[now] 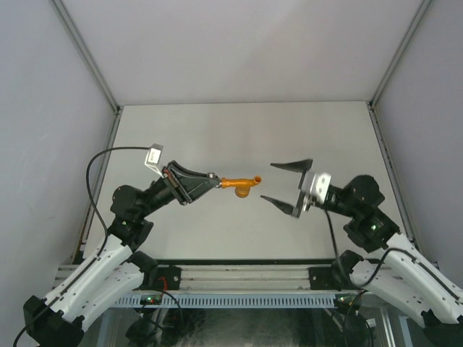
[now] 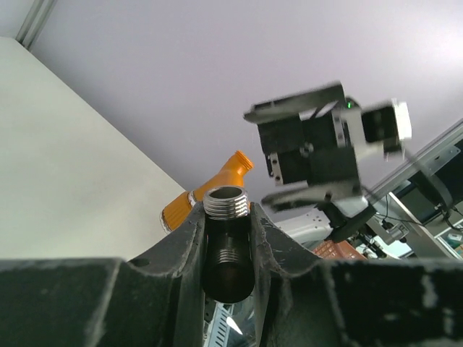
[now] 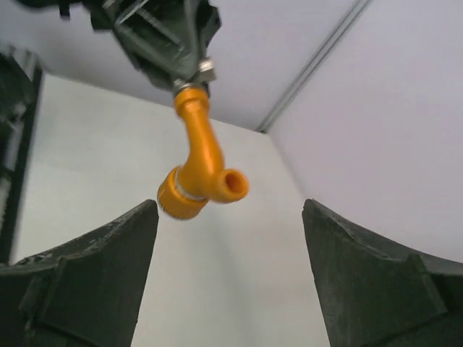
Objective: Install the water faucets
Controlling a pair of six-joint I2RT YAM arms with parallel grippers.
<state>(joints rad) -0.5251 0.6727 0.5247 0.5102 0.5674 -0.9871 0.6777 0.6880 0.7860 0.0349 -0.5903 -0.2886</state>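
Orange faucet (image 1: 242, 184) up in the air, right gripper (image 1: 267, 182) gaping wide

Left gripper (image 1: 214, 181) is clamped tight on a grey threaded fitting (image 2: 226, 217), with the faucet sticking out past its fingertips, above the table (image 1: 217, 130). The right jaws sit just off the spout, not touching it, holding nothing.

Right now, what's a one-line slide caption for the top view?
Left tool grips a metal fitting carrying the orange tap; the open right tool faces it, not touching.
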